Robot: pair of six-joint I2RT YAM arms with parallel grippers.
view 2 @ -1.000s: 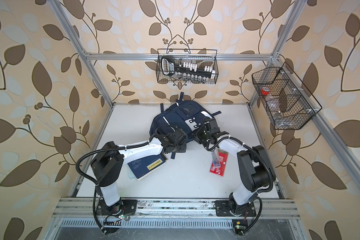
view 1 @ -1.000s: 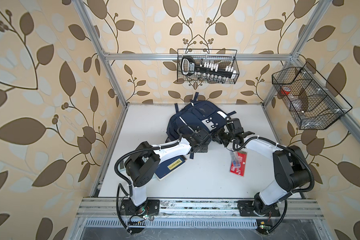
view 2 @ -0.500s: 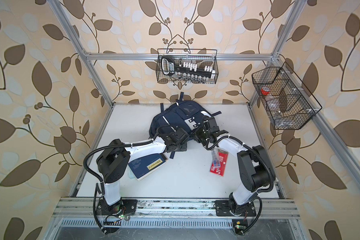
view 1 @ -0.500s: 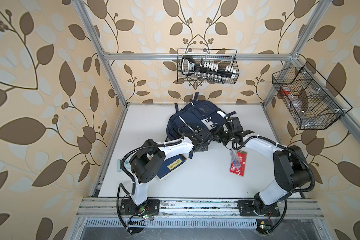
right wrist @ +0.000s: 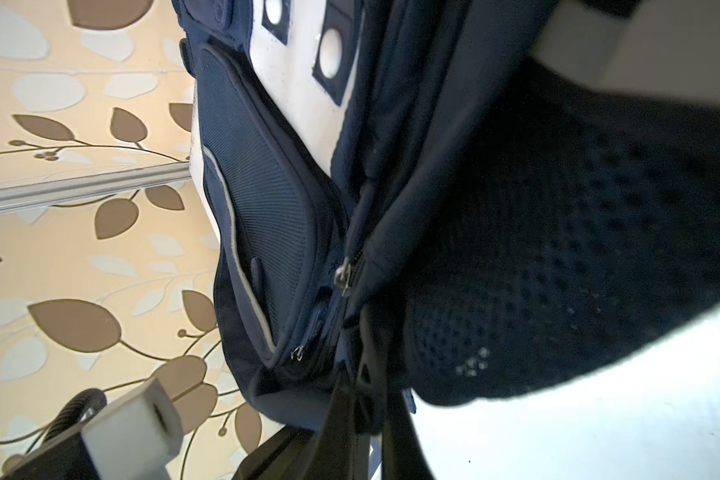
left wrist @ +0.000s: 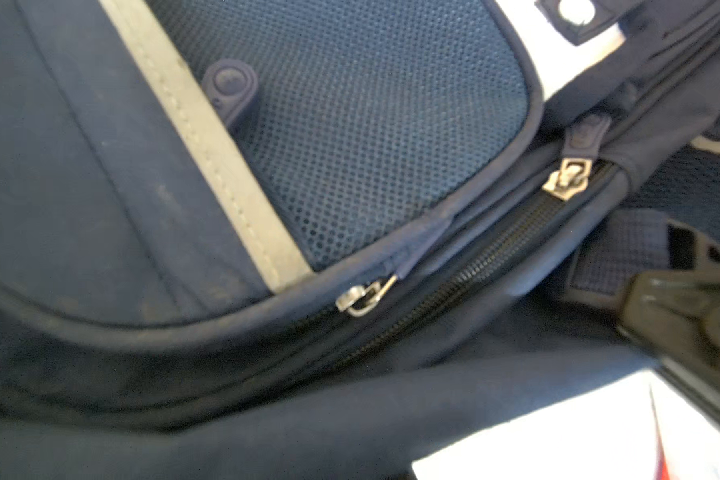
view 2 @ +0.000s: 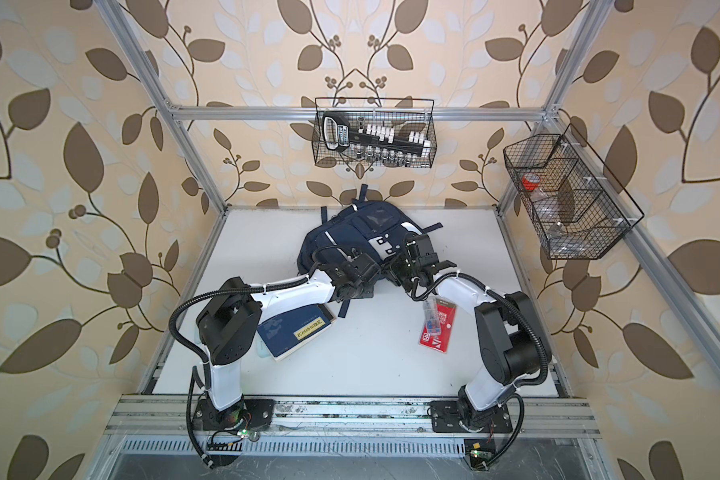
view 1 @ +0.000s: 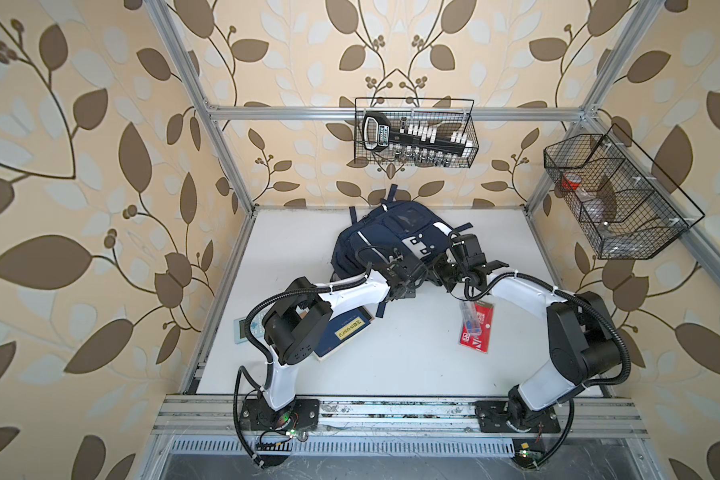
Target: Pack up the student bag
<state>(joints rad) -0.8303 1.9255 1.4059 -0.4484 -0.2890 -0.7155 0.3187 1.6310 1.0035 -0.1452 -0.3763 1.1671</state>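
Two robot hands meet at the near end of the student bag (view 1: 385, 237), a navy backpack lying flat at the back-centre of the white surface (view 1: 391, 374). Its long axis runs from the arms toward the rear wall, slightly tilted. The left hand (view 1: 410, 275) presses in at the bag's near left, with the right hand (view 1: 444, 272) just beside it at the near right. Neither is nearer, and the bag stretches away beyond both. Both hands are closed down narrow; whether they pinch fabric or a zipper pull cannot be told. In the left wrist view, two silver sliders (left wrist: 364, 297) sit on tracks that look zipped, so opening the bag appears to be the step in hand. On the near surface, apart from the bag, wait a dark blue book (view 1: 344, 332), partly under the left arm, and a red blister pack (view 1: 476, 326) by the right arm. A wire basket (view 1: 416, 133) hangs on the leaf-patterned back wall, and a second basket (view 1: 616, 195) hangs at the right.
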